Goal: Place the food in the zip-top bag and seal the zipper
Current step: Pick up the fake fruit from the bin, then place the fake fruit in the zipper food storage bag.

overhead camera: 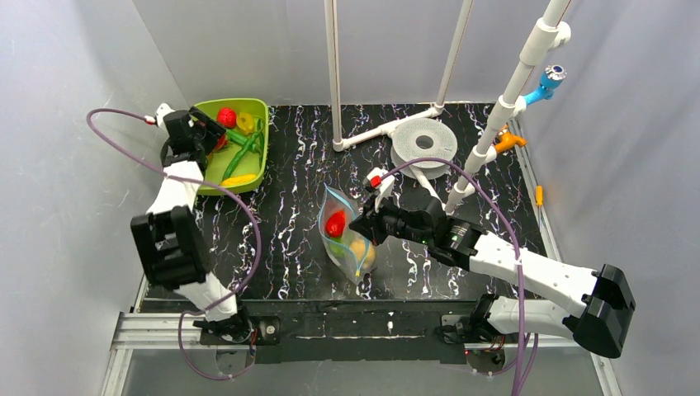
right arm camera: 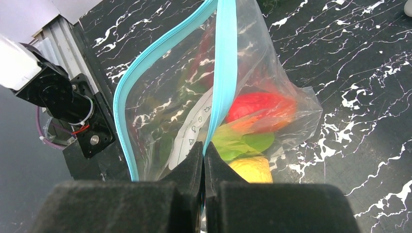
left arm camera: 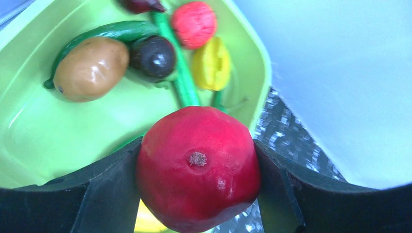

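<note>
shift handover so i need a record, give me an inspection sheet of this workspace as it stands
surface: black marbled table top
job's things: clear bag lies mid-table, mouth open, blue zipper unsealed; red, green and yellow food inside
clutter: green tray at the far left holding more food; white spool and pipe frame at the back
grippers: left gripper shut on a red fruit by the tray; right gripper shut on the zipper
cables: left cable and right cable, purple, loop off the arms
surroundings: grey walls; blue fitting and orange fitting at the right
</note>
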Controlling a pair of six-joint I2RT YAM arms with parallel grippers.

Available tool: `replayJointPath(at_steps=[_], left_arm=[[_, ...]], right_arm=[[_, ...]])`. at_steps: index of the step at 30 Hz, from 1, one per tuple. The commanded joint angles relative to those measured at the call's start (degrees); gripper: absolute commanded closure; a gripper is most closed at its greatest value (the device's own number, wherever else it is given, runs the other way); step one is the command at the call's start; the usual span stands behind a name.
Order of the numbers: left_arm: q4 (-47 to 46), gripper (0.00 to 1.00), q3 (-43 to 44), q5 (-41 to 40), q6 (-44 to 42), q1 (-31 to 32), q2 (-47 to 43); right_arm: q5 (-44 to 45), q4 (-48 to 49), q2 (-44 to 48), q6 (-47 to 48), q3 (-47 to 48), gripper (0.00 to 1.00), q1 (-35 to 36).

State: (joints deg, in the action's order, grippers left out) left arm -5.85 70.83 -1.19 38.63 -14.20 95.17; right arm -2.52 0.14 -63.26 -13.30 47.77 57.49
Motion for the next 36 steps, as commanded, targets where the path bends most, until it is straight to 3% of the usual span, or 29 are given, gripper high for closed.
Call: replayJointPath(at_steps=[1, 5, 9, 14, 20, 26, 36], left_arm=[[4.24, 0.68, -4.22, 10.30, -2.03, -0.38, -14.23], [4.86, 0.69, -8.81, 27.03, 2.03, 0.42, -23.46], [5.42, 0.68, -13.79, 39.30, 3.19, 6.35, -30.32], [8.76, 0.68, -16.95, 41.68, 2.51, 17.12, -40.26], [11.94, 0.68, -15.44, 48.74, 2.54, 24.84, -47.54], [10.86, 0.68, -20.51, 48.84, 5.29, 32.21, -51.34], [12.39, 0.72, -21.93, 33.22, 3.39, 47.44, -46.62]], right_arm=[[0.11, 1.82, -0.88, 0.38, 1.15, 0.99, 0.35], [0.06, 1.63, -1.98, 0.05, 1.61, 0.99, 0.35], [0.24, 0.32, -3.37, -0.61, 3.05, 0.99, 0.25], [-0.51, -1.57, -4.56, -2.01, 4.61, 0.99, -0.38], [-0.29, -2.60, -4.43, -2.33, 5.33, 0.99, -0.97], [1.48, -3.63, -4.67, -2.52, 6.61, 0.99, -1.10], [-0.05, -7.07, -4.44, -2.37, 9.97, 0.99, -1.02]])
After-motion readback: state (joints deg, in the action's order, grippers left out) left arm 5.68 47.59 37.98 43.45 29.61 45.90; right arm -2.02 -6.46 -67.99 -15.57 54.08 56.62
